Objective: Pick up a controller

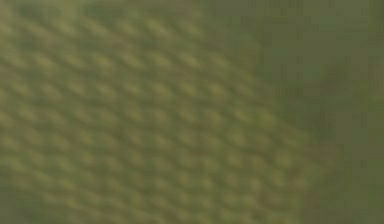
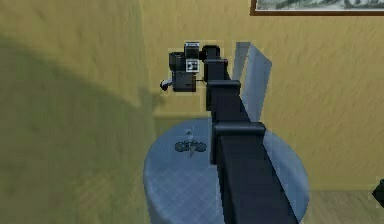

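A small dark thing with grey knobs [image 2: 190, 146], which may be the controller, lies on a round blue-grey top [image 2: 170, 180] in the arm side view. My arm, a dark bar [image 2: 240, 150], reaches out across that top. At its far end are the white marked squares and the gripper [image 2: 163, 87], higher in the picture than the small thing and a little to its left. Behind the fingers is bare yellow wall, and the gripper holds nothing.
A pale blue upright panel [image 2: 256, 70] stands behind the round top, like a chair back. Yellow walls meet in a corner [image 2: 140, 60]. A framed picture [image 2: 320, 5] hangs at the top right. In the forward view, an olive woven surface [image 1: 150, 110] is very close.
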Robot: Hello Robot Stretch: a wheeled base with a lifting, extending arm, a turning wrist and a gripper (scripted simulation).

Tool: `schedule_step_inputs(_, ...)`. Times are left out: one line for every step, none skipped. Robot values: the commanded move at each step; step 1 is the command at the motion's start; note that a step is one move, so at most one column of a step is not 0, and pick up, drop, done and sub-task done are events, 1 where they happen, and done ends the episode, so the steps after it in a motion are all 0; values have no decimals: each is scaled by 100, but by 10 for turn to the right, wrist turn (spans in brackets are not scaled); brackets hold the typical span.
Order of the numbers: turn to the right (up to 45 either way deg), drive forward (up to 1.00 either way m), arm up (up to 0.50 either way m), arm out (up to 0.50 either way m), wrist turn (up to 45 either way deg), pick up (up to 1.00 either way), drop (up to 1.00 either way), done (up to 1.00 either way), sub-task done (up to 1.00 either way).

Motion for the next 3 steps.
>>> schedule_step_inputs(0, 0, -30, 0, 0, 0, 0, 0, 0)
schedule_step_inputs(0, 0, 0, 0, 0, 100, 0, 0, 0)
schedule_step_inputs(0, 0, 10, 0, 0, 0, 0, 0, 0)
